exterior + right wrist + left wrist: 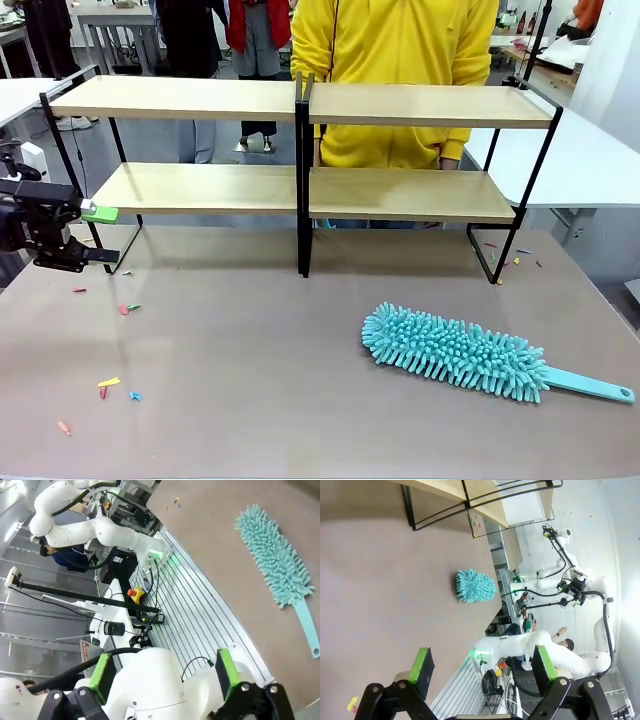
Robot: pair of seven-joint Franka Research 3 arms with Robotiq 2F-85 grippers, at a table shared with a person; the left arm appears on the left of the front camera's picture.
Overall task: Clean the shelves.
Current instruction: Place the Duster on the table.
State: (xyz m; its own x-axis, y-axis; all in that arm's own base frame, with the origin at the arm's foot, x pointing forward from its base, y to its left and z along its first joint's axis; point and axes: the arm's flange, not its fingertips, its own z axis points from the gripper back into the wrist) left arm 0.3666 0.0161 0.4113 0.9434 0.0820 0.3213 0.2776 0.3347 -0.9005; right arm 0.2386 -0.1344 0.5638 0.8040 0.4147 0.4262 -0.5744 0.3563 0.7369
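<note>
Both grippers are seen with jaws spread wide and nothing held: the left gripper [100,235] is held just off the lower left end of the shelves [300,105], the right gripper [162,677] above the counter [250,380]. The shelves are stood toward the counter's far edge, a teal duster [455,352] laid before their right half

The shelves [300,185] have light, smooth wooden boards on a thin black metal frame. The counter [250,390] is a dull, matt grey-brown. At four o'clock lies a teal duster [455,352] with soft, fluffy cloth fingers and a smooth plastic handle. The left hand [95,235] is matt black with bright green pads.
</note>
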